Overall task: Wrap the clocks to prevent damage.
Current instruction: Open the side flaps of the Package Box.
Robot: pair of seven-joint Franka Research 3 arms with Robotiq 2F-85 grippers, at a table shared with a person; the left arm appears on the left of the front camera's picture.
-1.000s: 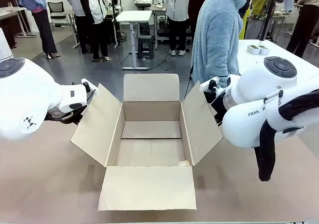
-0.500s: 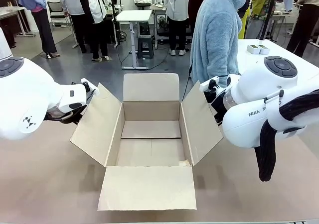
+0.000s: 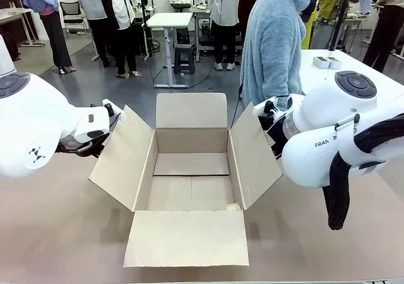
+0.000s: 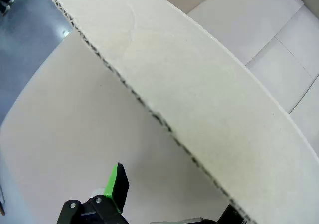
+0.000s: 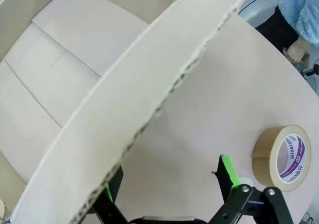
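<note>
Both jaw sets spread: left gripper point(image 4: 172, 196) is outside the left flap point(image 4: 199, 99), right gripper point(image 5: 167, 176) outside the right flap point(image 5: 149, 94). Front view gives the whole cardboard box point(image 3: 191, 141) - four flaps out. Right wrist view adds a brown tape roll point(image 5: 281, 154) - flat on the table point(image 5: 224, 84).

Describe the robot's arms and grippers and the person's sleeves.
The left arm and right arm are rounded white shells with dark grey joint caps; the right carries black lettering and a black sleeved cable. The left gripper and right gripper are black with green pads. The person's sleeve is fluffy light blue.
</note>
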